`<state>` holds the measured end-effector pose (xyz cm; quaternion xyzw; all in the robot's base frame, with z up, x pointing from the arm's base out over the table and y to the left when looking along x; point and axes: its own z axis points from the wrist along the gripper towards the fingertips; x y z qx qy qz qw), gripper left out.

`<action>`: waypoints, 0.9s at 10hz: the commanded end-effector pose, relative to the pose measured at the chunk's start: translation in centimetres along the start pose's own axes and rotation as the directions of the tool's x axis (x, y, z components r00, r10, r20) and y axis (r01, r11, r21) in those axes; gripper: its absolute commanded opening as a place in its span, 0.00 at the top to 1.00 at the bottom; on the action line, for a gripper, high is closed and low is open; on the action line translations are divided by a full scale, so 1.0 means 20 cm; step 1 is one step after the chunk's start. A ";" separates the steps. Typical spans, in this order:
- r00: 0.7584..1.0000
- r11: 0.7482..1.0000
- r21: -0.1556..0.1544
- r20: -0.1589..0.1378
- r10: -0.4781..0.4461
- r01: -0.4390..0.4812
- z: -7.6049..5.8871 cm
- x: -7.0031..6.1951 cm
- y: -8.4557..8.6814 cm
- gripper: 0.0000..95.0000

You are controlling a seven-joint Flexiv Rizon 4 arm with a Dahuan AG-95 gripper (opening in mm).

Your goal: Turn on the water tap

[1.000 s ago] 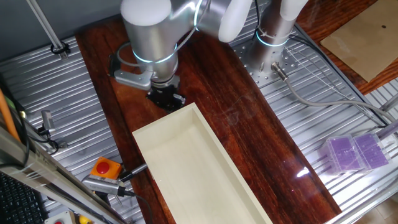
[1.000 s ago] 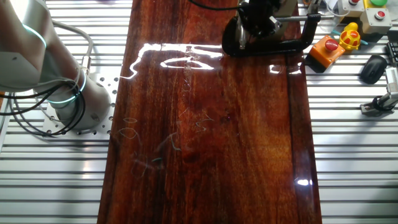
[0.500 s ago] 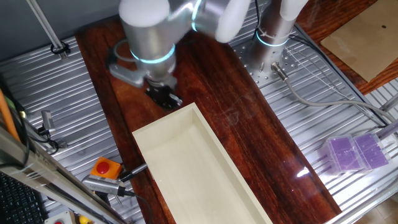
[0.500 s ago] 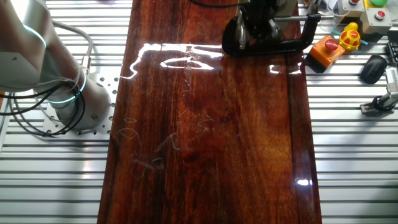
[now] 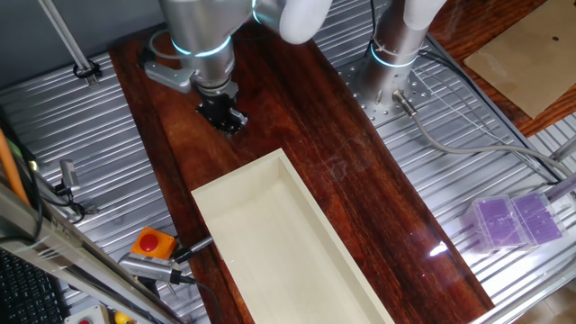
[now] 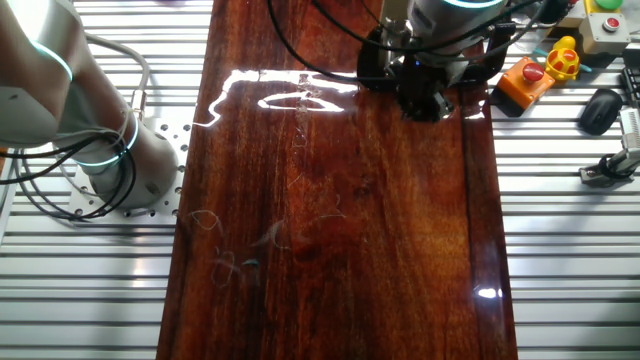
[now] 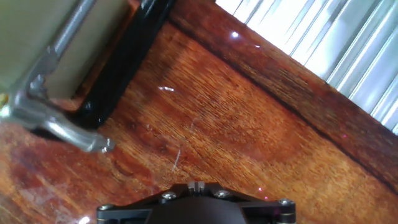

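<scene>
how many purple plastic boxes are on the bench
2, side by side and touching on the ribbed metal bench at the right edge of one fixed view: the left purple plastic box and the right purple plastic box. Other views don't cover that corner.

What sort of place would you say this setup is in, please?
Most likely a robotics lab bench: a ribbed metal table carrying a wooden board, the robot's own base bolted alongside, and an emergency-stop button.

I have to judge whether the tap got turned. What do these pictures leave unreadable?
- Gripper jaws: arm hides them in one fixed view; hand view shows only its base.
- Tap: hand view cuts it at the left edge; handle position unreadable.
- C-clamp: mostly behind the arm.
</scene>
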<state>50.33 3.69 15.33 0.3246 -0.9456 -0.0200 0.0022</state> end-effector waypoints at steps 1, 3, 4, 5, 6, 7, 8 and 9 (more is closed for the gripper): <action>0.993 0.993 0.024 -0.001 0.119 -0.119 0.00 0.00 -0.01 1.00; 0.988 0.988 0.023 -0.001 0.153 -0.153 0.01 0.01 -0.02 1.00; 0.990 0.990 0.024 -0.002 0.142 -0.142 0.02 0.05 -0.09 1.00; 0.993 0.993 0.021 0.000 0.115 -0.115 0.05 0.14 -0.20 1.00; 0.996 0.996 0.020 -0.001 0.086 -0.086 0.06 0.20 -0.27 1.00; 0.998 0.998 0.016 0.001 0.068 -0.068 0.06 0.24 -0.30 1.00; 0.999 0.999 0.018 -0.002 0.038 -0.038 0.06 0.26 -0.31 1.00; 1.000 0.999 0.016 -0.002 0.028 -0.028 0.05 0.26 -0.32 1.00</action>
